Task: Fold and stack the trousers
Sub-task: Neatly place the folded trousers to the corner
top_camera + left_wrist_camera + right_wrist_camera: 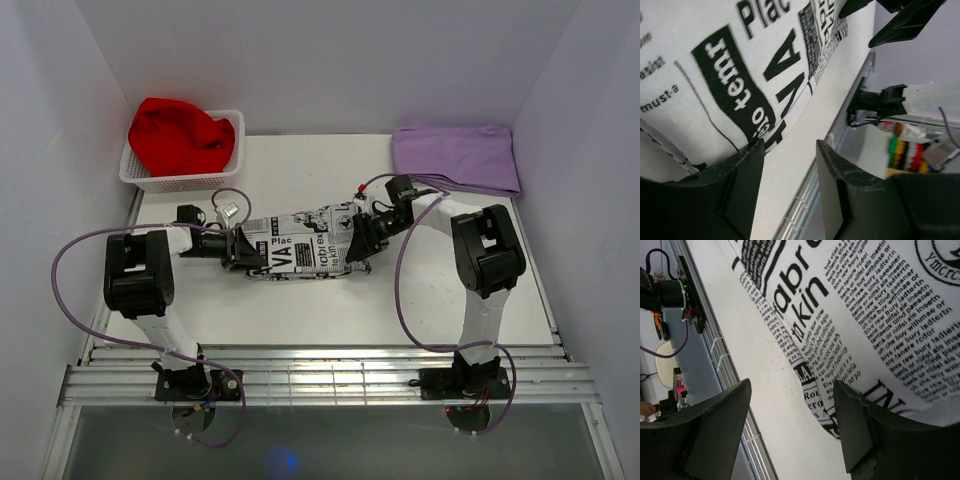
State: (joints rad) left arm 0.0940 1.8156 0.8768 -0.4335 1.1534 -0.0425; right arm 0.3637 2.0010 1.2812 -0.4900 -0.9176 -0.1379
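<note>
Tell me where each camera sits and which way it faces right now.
Top external: above and behind the bases, looking down at the table; both arms show, left gripper and right gripper at the trousers' ends.
Left wrist: low over the table, facing right across the trousers; its open fingers show.
Right wrist: low, facing left over the trousers' edge; its open fingers show.
Shared: the trousers.

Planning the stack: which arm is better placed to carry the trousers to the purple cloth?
Right, probably: its open claw sits at the trousers' right end, nearer the purple cloth.
</note>
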